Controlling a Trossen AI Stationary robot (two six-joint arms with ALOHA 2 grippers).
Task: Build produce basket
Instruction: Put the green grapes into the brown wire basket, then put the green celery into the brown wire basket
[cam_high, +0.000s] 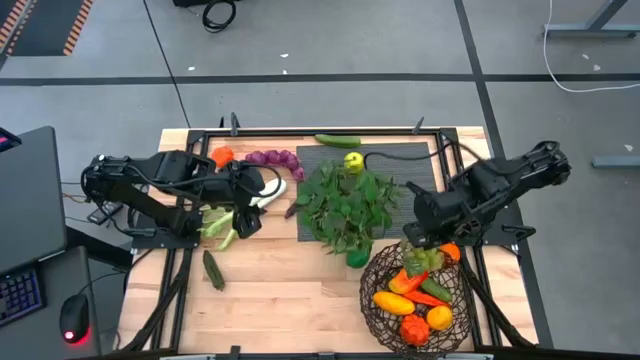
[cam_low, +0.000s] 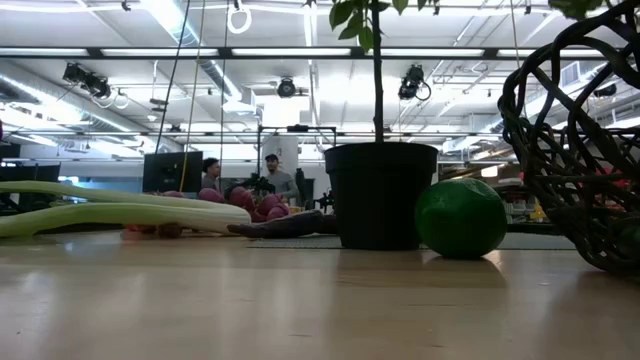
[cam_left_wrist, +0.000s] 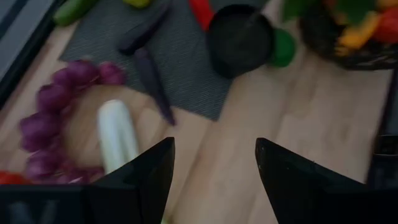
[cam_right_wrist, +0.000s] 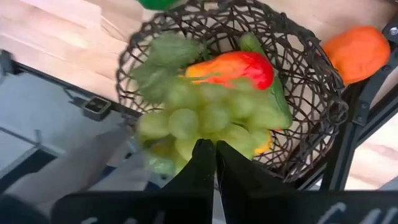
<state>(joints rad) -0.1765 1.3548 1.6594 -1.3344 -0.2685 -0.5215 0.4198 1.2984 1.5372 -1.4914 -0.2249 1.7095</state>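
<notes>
Basket partly filled at the table's near right corner

Basket (cam_high: 378, 300) is seen holding yellow, orange and red produce (cam_high: 415, 305). Green grapes (cam_right_wrist: 205, 118) are pinched above it by the closed right gripper (cam_right_wrist: 214, 163). The leek (cam_high: 232, 222) is below the open left gripper (cam_left_wrist: 214, 171).

Lighting is bright and even, from ceiling strip lights (cam_low: 190, 25) at 12 o'clock in the low view. Table (cam_high: 280, 290) shadows are soft. Green grapes (cam_right_wrist: 205, 118) appear smeared, probably motion blur. The left wrist view is soft throughout.
</notes>
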